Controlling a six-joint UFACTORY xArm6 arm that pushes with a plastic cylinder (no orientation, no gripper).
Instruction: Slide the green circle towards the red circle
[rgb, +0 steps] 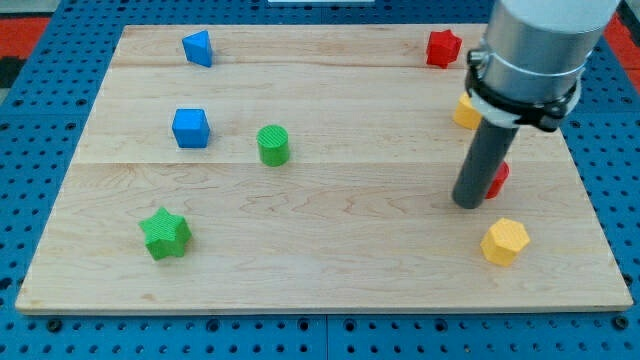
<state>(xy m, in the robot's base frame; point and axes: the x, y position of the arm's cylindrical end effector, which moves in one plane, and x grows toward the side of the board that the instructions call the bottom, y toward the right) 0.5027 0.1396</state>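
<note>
The green circle stands on the wooden board left of centre. The red circle is at the view's right, mostly hidden behind my rod. My tip rests on the board right beside the red circle, on its left, far to the right of the green circle.
A blue cube sits left of the green circle. A blue block is at the top left. A green star is at the bottom left. A red star is at the top right. A yellow block is partly hidden by the arm. A yellow hexagon is at the bottom right.
</note>
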